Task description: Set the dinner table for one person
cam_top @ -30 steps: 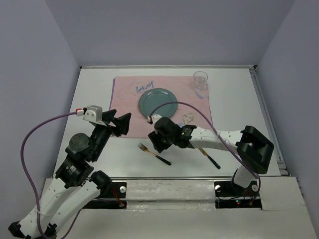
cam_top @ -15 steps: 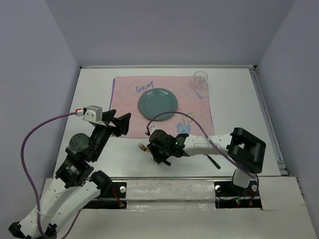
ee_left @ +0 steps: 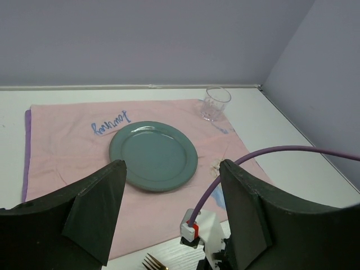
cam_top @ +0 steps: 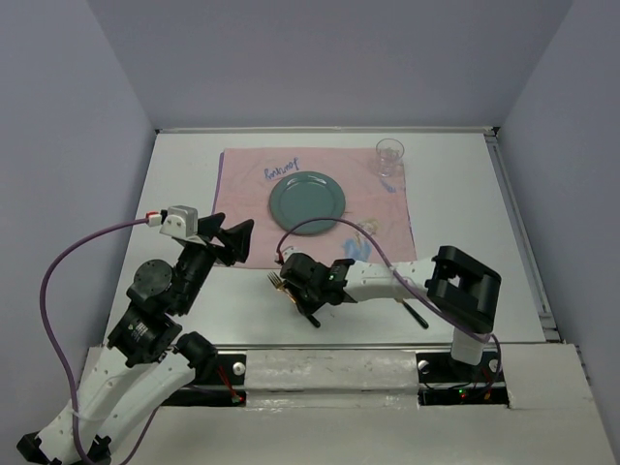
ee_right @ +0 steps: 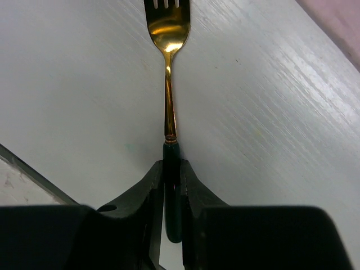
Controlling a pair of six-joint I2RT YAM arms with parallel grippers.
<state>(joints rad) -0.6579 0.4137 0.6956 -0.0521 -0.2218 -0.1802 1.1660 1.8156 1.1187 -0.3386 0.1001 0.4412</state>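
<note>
Here, right hand (ee_right: 171, 169) grips fork (ee_right: 167, 67); blue scrawl (cam_top: 283, 171) on cloth (cam_top: 242, 189) is illegible.

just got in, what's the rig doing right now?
The right gripper is shut on the dark handle of the gold fork, low over the dinner table, just in front of the pink cloth. The left gripper hangs open and holds nothing. A green plate sits on the cloth, with a clear glass at its far right corner.
</note>
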